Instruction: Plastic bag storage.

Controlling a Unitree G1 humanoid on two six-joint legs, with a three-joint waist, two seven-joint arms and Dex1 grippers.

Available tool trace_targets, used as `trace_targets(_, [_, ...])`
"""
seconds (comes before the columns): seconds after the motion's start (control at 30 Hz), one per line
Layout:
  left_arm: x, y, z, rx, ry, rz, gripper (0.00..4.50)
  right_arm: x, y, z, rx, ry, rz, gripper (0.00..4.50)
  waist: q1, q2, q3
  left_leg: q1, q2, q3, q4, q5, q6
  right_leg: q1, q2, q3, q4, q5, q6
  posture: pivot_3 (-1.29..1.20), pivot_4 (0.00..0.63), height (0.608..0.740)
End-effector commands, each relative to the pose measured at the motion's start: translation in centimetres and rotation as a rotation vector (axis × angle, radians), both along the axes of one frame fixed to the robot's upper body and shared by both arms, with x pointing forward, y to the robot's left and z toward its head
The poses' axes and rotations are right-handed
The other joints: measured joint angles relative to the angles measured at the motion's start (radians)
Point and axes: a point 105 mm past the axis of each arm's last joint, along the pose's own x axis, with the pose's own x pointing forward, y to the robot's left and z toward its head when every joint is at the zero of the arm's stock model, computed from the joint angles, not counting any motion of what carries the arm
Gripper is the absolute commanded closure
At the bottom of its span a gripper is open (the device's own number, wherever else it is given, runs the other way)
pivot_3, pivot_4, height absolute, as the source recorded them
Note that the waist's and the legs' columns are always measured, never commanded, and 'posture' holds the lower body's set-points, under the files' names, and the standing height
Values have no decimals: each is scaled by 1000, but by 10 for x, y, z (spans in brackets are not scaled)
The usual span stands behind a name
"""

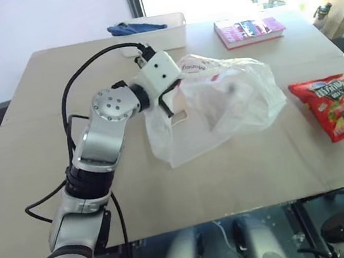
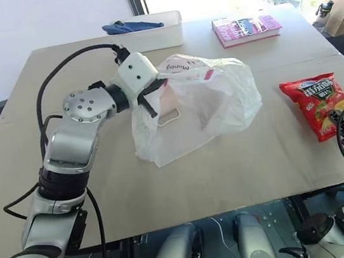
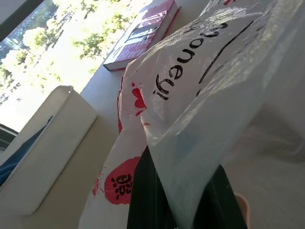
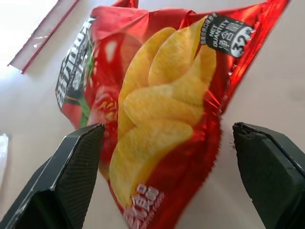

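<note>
- My left gripper point(image 1: 169, 101) is clamped tight on a fold of the plastic bag point(image 1: 219, 100), near its printed upper edge; in my left wrist view the film drapes over my two black fingers point(image 3: 147, 200).
- The plastic bag sits around the middle of the tabletop point(image 1: 230, 178), puffed up and half lifted at my end, its lower part resting on the surface. It is thin, white and crinkly, with red shapes and dark lettering.
- My right gripper point(image 4: 167, 157) stands wide with nothing between the jaws, hovering just above the chips packet point(image 1: 334, 105) near the right edge of the tabletop. The packet lies flat between my spread fingers in the wrist view.
- As I judge it, the packet is a thing to store. If my right jaws come down here, I grab the chips.
- Risk: my left hold is on one thin fold. A sharp pull could let the slick film slide out or tear.
- Risk: the bag is full of air, so gathering it with one hand may leave it springing open again.
- The white bin point(image 1: 158, 33) with blue cloth and the pink book point(image 1: 249, 31) sit along the far edge; a dragged bag could snag them.
</note>
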Motion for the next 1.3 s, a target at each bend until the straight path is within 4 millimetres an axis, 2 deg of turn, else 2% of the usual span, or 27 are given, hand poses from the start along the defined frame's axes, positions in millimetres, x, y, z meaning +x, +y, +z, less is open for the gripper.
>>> trace_targets(0.03, [-8, 1, 15, -32, -49, 4, 4500, 9, -5, -2, 31, -62, -18, 147, 0, 0, 0, 0, 0, 0, 0, 0, 0, 0, 0, 0, 0, 0, 0, 0, 150, 740])
trace_targets(0.07, [-8, 1, 15, -30, -49, 6, 4500, 12, -5, -4, 40, -73, -16, 147, -1, 0, 0, 0, 0, 0, 0, 0, 0, 0, 0, 0, 0, 0, 0, 0, 150, 740])
trace_targets(0.1, [-9, 1, 15, -30, -46, 8, 4500, 15, -5, -3, 49, -91, -20, 653, -2, 0, 0, 0, 0, 0, 0, 0, 0, 0, 0, 1, 0, 0, 0, 0, 150, 740])
trace_targets(0.13, [-9, 2, 15, -27, -44, 12, 4500, 17, -4, -4, 61, -105, -18, 961, -3, 1, 0, 0, 0, 1, 0, 0, 0, 0, 0, 1, 0, 0, 0, 0, 150, 740])
trace_targets(0.3, [-10, 5, 15, -27, -39, 23, 4500, 20, 1, 0, 83, -183, 3, 3301, -13, 1, 0, 1, 0, 1, 0, 0, 0, 0, 0, 1, 2, 0, 0, 0, 150, 740])
trace_targets(0.37, [-10, 6, 14, -24, -36, 26, 4500, 19, 4, 3, 80, -216, 17, 4426, -18, 1, 0, 1, 0, 1, 0, 0, 0, 0, 0, 2, 2, 0, 0, 0, 150, 740])
trace_targets(0.53, [-9, 4, 14, -32, -34, 25, 4500, 18, 10, 10, 104, -288, 47, 4473, -20, 1, 0, 1, 0, 1, 0, 0, 0, 0, 0, 2, 2, 0, 0, 0, 150, 740])
trace_targets(0.67, [-8, 4, 14, -35, -35, 27, 4500, 17, 19, 22, 100, -354, 84, 4473, -20, 1, 0, 1, 0, 1, 0, -1, 1, 0, 0, 2, 2, 0, 0, 0, 150, 740])
trace_targets(0.87, [-3, 6, 17, -86, -22, 50, 4500, 4, 45, 76, 102, -594, 195, 4473, -20, 1, 0, 1, 0, 1, 0, -1, 1, 0, 0, 2, 3, 0, 0, 0, 150, 740])
trace_targets(1.07, [2, 5, 12, -105, 0, 60, 4500, -20, 60, 148, 148, -883, 237, 4473, -20, 1, 0, 1, 0, 1, 0, -1, 2, 0, 0, 2, 2, 0, 0, 0, 150, 740])
trace_targets(1.17, [6, 2, 12, -122, 15, 55, 4500, -31, 80, 177, 145, -957, 337, 4473, -20, 1, 0, 1, 0, 1, 0, -1, 2, 0, 0, 2, 2, 0, 0, 0, 150, 740])
trace_targets(1.3, [12, 2, 12, -154, 50, 72, 4500, -51, 116, 197, 139, -983, 518, 4473, -20, 1, 0, 1, 1, 1, 0, -2, 3, 0, 0, 1, 2, 0, 0, 0, 150, 740])
